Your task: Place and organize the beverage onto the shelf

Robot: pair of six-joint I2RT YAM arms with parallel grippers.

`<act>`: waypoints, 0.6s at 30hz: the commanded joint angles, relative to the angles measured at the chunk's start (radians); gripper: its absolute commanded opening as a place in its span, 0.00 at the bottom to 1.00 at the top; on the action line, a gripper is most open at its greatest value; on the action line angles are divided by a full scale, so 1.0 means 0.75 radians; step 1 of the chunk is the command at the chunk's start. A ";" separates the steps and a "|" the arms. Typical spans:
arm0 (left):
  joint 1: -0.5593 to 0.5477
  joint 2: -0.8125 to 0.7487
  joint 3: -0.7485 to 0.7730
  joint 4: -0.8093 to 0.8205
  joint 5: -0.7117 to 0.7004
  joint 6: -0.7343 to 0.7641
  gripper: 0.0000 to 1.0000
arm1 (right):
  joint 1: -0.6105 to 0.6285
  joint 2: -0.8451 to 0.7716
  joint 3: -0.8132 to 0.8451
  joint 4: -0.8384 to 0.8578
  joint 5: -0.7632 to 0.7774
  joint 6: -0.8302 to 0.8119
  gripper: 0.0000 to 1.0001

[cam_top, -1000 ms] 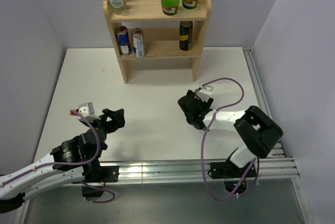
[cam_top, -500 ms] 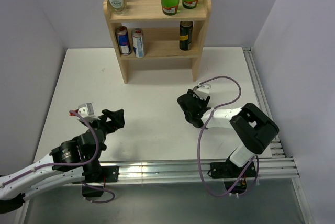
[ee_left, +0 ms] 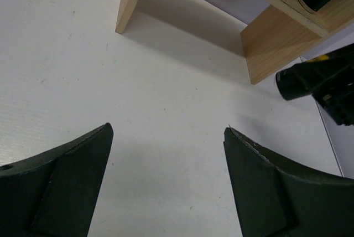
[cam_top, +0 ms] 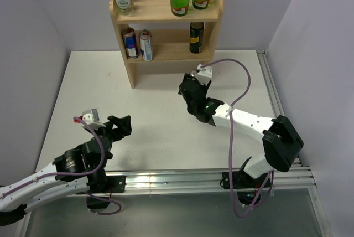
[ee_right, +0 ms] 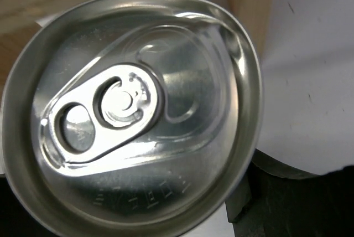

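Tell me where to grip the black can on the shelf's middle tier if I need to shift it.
Grip the black can around its mid-body, coming in level from the shelf's open front. It stands upright under the top tier, which blocks a top-down reach; the side panel sits close on its right.

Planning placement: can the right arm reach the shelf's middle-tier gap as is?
Probably yes: right arm, jaws shut on a can, hangs just before the shelf; nothing stands between, and the gap between silver can and dark can looks free.
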 commanded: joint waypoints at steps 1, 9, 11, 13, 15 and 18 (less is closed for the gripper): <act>-0.007 -0.018 -0.004 0.042 0.001 0.022 0.88 | 0.014 -0.039 0.211 0.053 0.043 -0.105 0.00; -0.007 -0.036 -0.008 0.049 0.011 0.029 0.87 | 0.020 0.154 0.557 0.029 0.027 -0.287 0.00; -0.007 -0.038 -0.010 0.049 0.009 0.029 0.88 | 0.018 0.213 0.645 0.020 0.033 -0.334 0.00; -0.009 -0.038 -0.010 0.049 0.009 0.026 0.89 | 0.016 0.266 0.725 0.014 0.035 -0.373 0.00; -0.007 -0.038 -0.010 0.045 0.007 0.022 0.90 | 0.009 0.297 0.770 0.014 0.037 -0.391 0.00; -0.007 -0.036 -0.008 0.042 0.018 0.022 0.93 | -0.007 0.358 0.858 0.004 0.043 -0.422 0.00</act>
